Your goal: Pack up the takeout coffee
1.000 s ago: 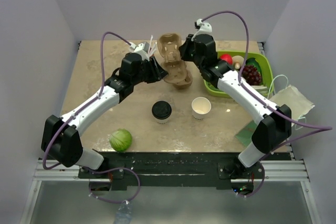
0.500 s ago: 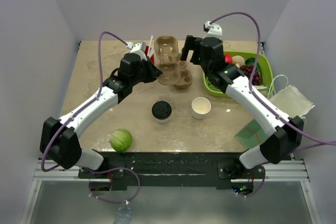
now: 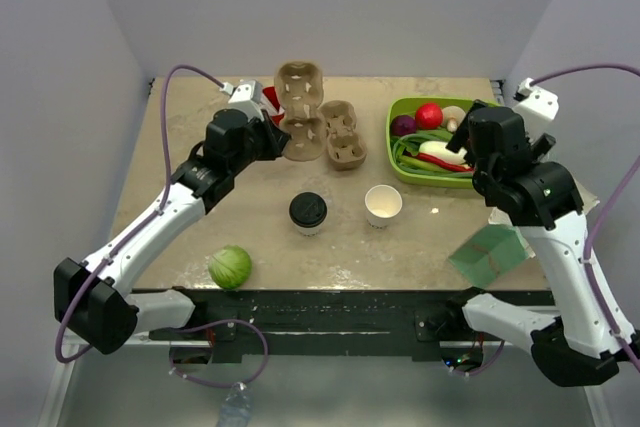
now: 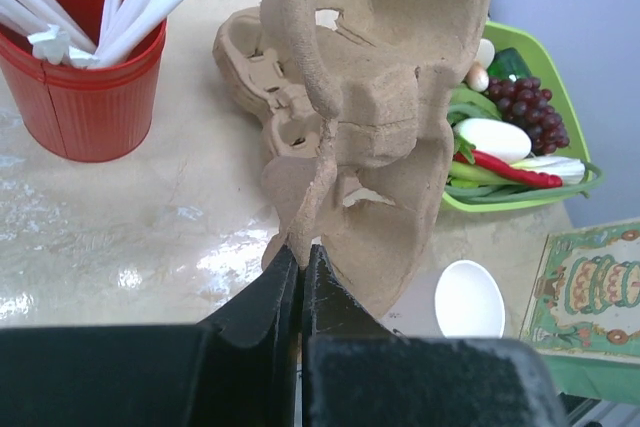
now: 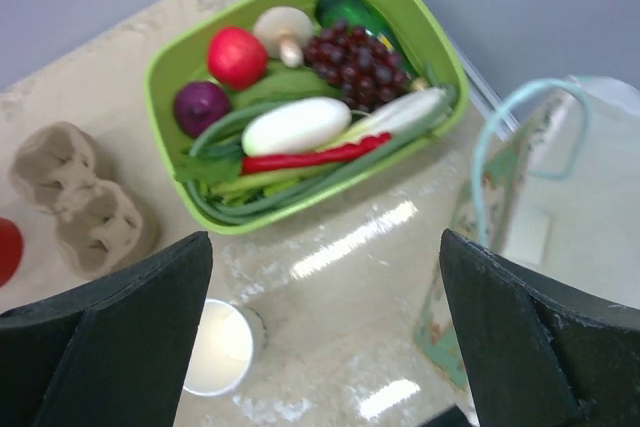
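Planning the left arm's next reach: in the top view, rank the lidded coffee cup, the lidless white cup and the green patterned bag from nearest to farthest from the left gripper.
From the left gripper, shut on the cardboard carrier:
1. lidded coffee cup, at the table's centre.
2. lidless white cup, just right of it.
3. green patterned bag, at the near right edge.

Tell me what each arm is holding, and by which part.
Left jaws: shut on a thin edge of the brown moulded-pulp cup carrier. Right jaws: open, holding nothing.
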